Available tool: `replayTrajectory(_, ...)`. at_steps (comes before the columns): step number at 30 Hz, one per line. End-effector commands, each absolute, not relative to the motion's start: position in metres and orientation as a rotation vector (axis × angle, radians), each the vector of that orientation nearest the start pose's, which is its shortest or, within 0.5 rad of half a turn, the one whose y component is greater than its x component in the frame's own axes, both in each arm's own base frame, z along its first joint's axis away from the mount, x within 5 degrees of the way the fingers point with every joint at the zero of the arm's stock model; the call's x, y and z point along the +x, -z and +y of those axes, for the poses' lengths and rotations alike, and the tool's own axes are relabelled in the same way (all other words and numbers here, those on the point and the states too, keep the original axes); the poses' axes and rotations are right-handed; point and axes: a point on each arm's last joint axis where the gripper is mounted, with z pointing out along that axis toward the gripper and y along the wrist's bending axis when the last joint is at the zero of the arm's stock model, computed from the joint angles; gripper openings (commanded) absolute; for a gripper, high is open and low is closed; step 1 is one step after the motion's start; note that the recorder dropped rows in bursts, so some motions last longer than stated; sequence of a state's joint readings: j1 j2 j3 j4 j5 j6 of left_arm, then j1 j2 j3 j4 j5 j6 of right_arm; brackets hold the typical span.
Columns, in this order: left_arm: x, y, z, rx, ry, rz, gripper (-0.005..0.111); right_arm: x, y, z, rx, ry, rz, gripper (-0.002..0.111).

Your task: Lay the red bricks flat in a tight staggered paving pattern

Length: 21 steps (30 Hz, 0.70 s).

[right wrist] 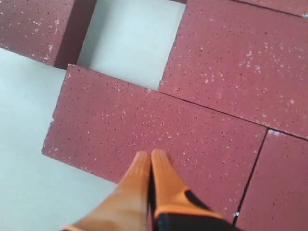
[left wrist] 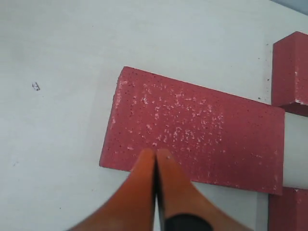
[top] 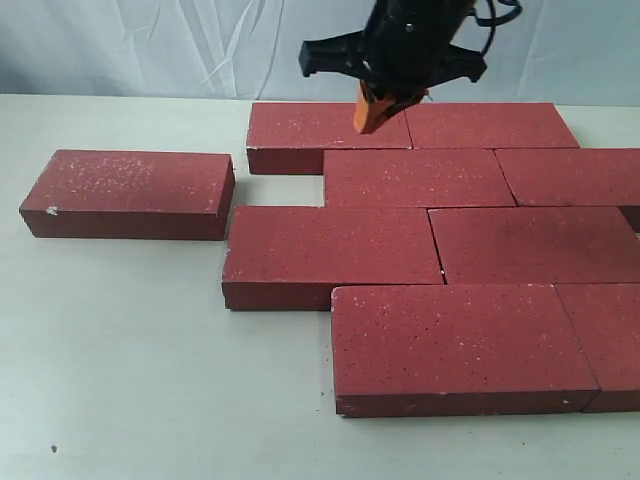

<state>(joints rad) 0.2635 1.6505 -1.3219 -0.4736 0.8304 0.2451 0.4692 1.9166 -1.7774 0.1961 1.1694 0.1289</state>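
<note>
**1 brick out at 9 o'clock, 8 laid in the pattern**

Starting at 9 o'clock on the table, I see the lone brick lying flat, long side toward me, with a small white chip at its near left corner. My left gripper hangs over its near edge with the orange fingers pressed together, pinching nothing. This brick's near right corner touches the paving.

From the centre out to 3 o'clock, the other 8 red bricks lie flat in 4 staggered rows of 2, seams tight. A bare notch sits between the back row's left brick and the third row's left brick, just right of the lone brick.

My right gripper is above that third-row brick, fingers also shut together and empty.

At 12 o'clock in the exterior view a black arm with orange tips hides part of the back row's seam. The rightmost bricks run off the frame.
</note>
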Motion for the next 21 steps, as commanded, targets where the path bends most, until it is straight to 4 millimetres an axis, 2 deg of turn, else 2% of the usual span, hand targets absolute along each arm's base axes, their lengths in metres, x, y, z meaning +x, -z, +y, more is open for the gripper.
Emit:
replayTrajectory(1, 0.332, -0.303, 0.054, -0.303, 0.369, 2.491, 0.000, 0.349, -0.314, 0.171, -0.378, -0.491, 2.743, -0.001)
replayTrajectory(7, 0.318, -0.307, 0.029, -0.200, 0.365, 2.496, 0.000, 0.331, -0.328, 0.128, -0.280, -0.490, 2.685, -0.001)
replayTrajectory(12, 0.316, -0.297, 0.008, -0.107, 0.371, 2.535, 0.000, 0.321, -0.330, 0.101, -0.186, -0.602, 2.636, -0.001)
replayTrajectory(17, 0.315, -0.290, -0.012, 0.002, 0.337, 2.545, 0.000, 0.314, -0.326, 0.086, -0.140, -0.630, 2.579, -0.001)
replayTrajectory(21, 0.316, -0.291, -0.025, 0.060, 0.338, 2.531, 0.000, 0.312, -0.317, 0.086, -0.135, -0.638, 2.568, -0.001)
